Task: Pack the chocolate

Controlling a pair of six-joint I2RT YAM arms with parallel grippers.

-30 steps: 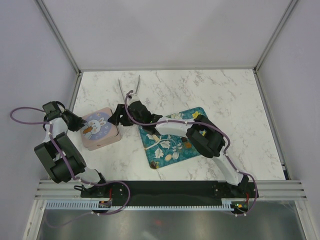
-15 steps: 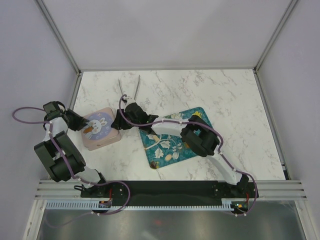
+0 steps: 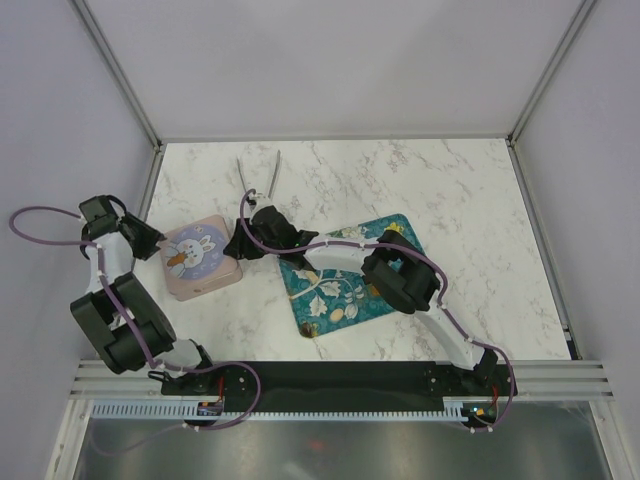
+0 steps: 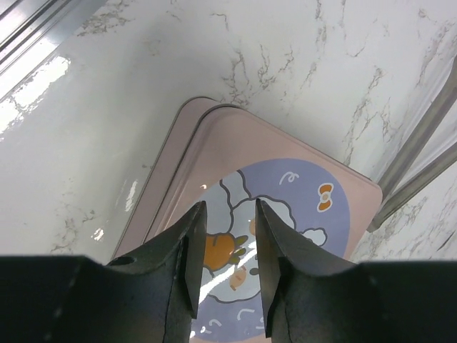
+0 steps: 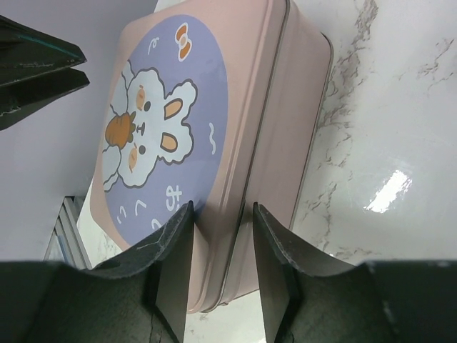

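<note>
Chocolate shows only as a few small blurred pieces [image 3: 345, 312] on the teal tray [image 3: 402, 224] right of the pink bunny tin [image 3: 200, 260], partly hidden by the right arm. The left gripper [image 4: 228, 207] hangs over the tin's closed lid, fingers slightly apart, empty. The right gripper [image 5: 222, 209], likewise narrowly parted, sits at the tin's right side. Tongs [image 3: 258, 172] lie behind the tin on the marble table [image 3: 450, 200], between pale walls.

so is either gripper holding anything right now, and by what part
Nothing is held: the left gripper and right gripper are both open at the closed pink tin.
</note>
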